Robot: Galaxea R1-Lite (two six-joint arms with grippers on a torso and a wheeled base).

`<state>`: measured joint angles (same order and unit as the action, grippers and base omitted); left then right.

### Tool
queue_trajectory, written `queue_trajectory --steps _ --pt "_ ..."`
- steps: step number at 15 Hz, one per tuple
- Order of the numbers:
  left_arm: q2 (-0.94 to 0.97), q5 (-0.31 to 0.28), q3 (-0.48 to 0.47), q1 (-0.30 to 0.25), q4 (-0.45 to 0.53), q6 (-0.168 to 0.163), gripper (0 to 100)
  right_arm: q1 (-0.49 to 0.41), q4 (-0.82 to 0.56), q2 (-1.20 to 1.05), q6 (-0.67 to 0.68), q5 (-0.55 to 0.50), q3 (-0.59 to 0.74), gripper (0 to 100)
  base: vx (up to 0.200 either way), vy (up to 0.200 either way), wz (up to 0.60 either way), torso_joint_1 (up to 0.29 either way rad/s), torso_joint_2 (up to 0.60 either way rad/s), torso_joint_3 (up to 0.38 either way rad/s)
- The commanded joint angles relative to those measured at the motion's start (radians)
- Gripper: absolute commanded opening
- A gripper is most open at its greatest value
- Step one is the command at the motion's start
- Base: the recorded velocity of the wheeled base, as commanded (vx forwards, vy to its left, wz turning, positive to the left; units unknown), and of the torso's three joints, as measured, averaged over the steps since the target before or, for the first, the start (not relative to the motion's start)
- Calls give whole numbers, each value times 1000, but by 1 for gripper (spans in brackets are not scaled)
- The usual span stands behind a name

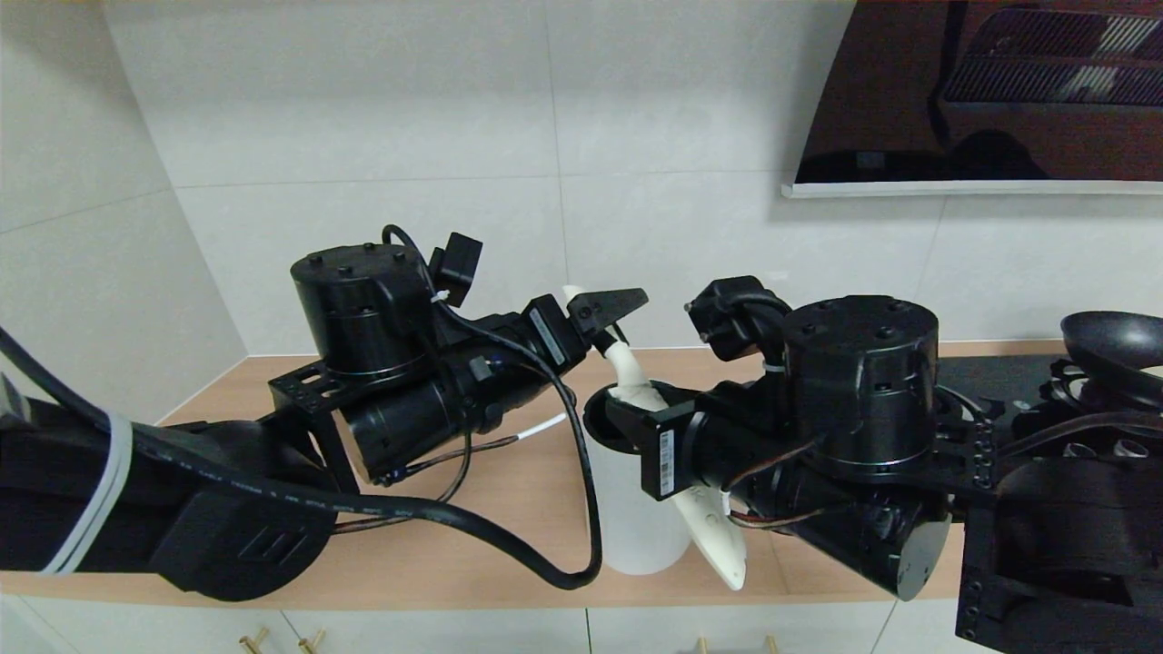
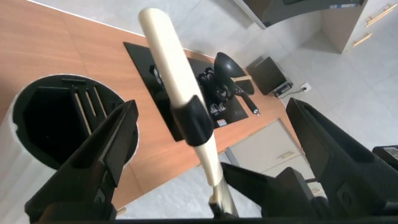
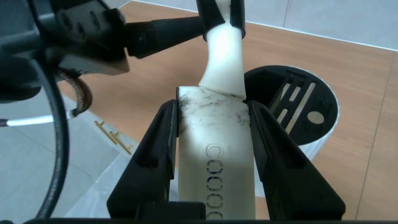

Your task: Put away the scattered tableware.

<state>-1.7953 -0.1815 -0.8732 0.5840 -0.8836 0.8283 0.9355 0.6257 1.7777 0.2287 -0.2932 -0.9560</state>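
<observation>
Holder (image 1: 641,527) on table (image 1: 536,481), near front edge. Spatula (image 1: 625,361) raised, slanted, just beside holder: blade in right tool (image 3: 213,106), handle between left tool (image 2: 211,104) fingers (image 2: 93,162). Stove (image 1: 999,372) right of holder; frying pan on stove.

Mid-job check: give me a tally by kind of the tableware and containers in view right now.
White spatula: 1
White utensil holder: 1
Black frying pan: 1
Total: 3, leaving out the pieces inside the holder, which are too dim to count.
</observation>
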Motion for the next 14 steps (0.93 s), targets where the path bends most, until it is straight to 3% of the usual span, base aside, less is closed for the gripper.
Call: queue_trajectory --steps 1,11,12,14 --pt "2 0 -1 3 0 0 100 2 0 0 0 2 0 0 0 0 0 0 0 0" --pt "-13 0 0 14 2 -1 100 5 0 -3 0 0 6 0 0 0 0 0 0 0" --pt "-13 0 0 13 2 -1 0 5 0 -3 1 2 6 0 0 0 0 0 0 0" --pt "-15 -1 0 13 2 -1 0 5 0 -3 0 2 13 0 0 0 0 0 0 0"
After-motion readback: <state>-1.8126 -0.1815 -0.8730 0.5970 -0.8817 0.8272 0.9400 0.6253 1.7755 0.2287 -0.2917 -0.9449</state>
